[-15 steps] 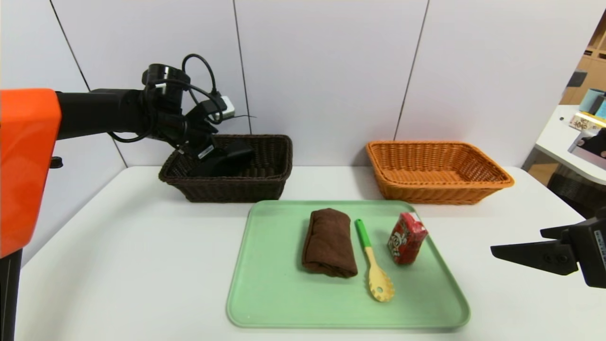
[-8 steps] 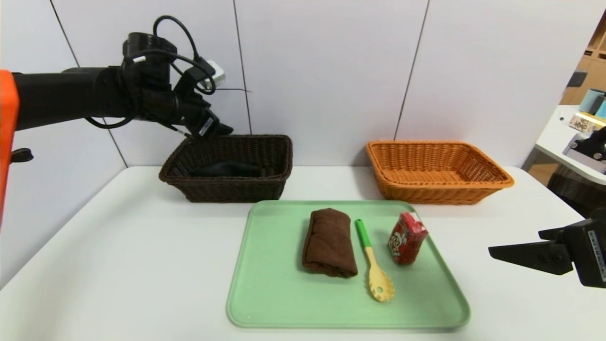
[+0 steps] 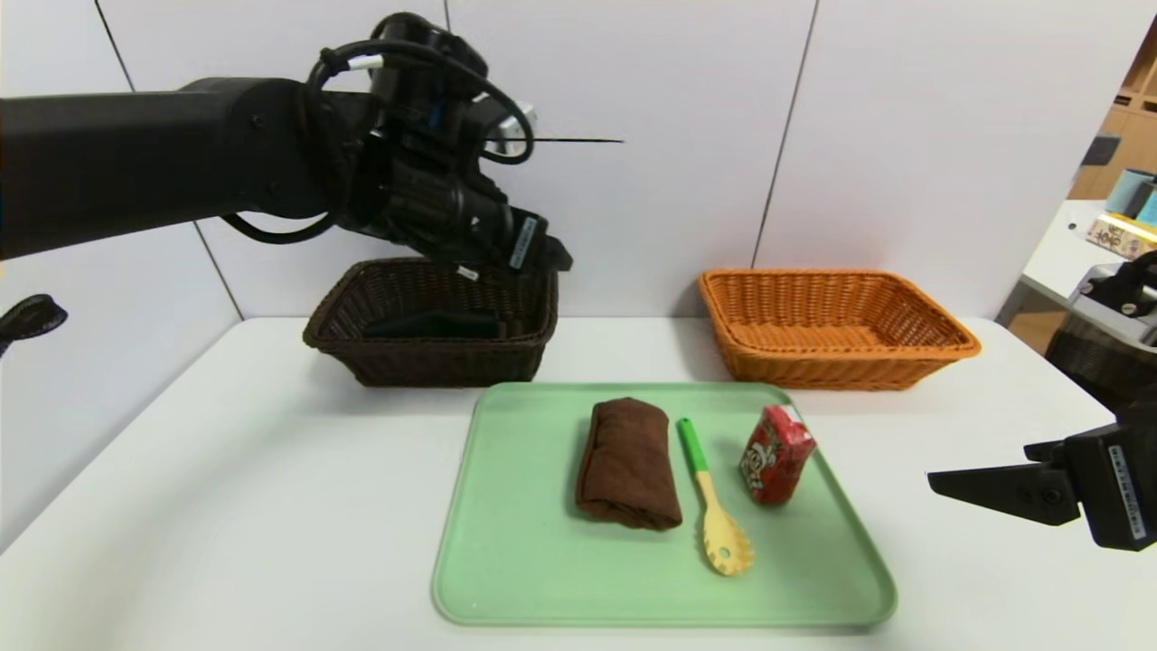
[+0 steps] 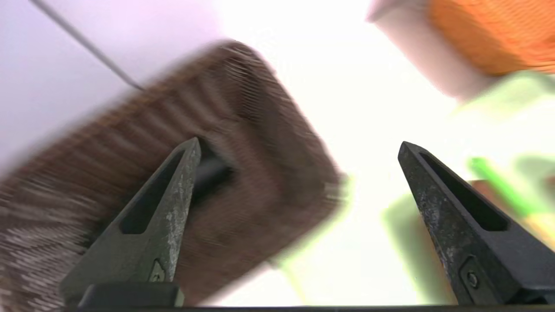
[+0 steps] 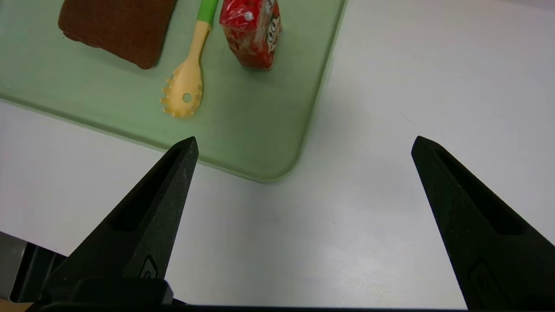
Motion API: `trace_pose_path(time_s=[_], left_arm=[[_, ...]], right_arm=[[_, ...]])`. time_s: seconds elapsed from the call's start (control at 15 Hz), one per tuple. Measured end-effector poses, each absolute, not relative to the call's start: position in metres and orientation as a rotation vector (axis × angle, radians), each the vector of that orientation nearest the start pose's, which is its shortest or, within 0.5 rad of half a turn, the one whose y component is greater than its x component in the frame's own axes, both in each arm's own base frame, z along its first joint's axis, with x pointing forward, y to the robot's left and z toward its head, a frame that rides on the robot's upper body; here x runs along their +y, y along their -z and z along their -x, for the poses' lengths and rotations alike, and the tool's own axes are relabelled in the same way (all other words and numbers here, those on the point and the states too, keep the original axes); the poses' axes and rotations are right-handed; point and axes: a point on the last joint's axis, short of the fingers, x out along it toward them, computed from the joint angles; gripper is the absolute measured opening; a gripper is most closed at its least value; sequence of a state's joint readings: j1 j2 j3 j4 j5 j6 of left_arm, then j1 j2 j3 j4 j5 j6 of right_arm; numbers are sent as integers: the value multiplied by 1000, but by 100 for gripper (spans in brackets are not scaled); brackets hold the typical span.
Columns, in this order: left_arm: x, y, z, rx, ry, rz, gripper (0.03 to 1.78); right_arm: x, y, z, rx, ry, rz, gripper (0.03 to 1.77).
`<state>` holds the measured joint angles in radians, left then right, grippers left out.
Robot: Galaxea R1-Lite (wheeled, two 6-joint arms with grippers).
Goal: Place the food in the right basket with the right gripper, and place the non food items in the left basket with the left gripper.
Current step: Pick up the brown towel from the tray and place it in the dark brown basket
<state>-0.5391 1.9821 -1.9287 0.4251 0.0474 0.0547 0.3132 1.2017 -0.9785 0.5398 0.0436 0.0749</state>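
The left arm [image 3: 271, 149] reaches in from the left, long and roughly level, raised high, with its wrist [image 3: 425, 117] bent and a cable looped around it. From there the left gripper [image 4: 299, 147] slants downward and toward the robot's right, its two fingers spread wide apart with nothing between them. The right gripper [image 5: 305, 143] sits low at the far right, well apart from the left one, its fingers also wide apart and holding nothing.

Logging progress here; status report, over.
Left claw open, empty, by dark basket. Right claw open, empty. Red carton on tray, unobstructed.
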Motion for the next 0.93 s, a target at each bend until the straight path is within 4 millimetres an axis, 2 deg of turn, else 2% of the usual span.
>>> trace_pose_path(time_s=[0.2, 0.33, 0.47, 0.93], left_arm=[[-237, -290, -300, 534, 438, -119, 165], [-256, -285, -283, 571, 372, -55, 166], [-272, -272, -270, 632, 320, -21, 167], [-314, -207, -266, 796, 198, -50, 169]], right_arm=[[45, -239, -145, 787, -289, 26, 170], [44, -236, -145, 794, -285, 26, 170], [43, -235, -145, 795, -281, 24, 170], [42, -234, -146, 781, -273, 18, 170]])
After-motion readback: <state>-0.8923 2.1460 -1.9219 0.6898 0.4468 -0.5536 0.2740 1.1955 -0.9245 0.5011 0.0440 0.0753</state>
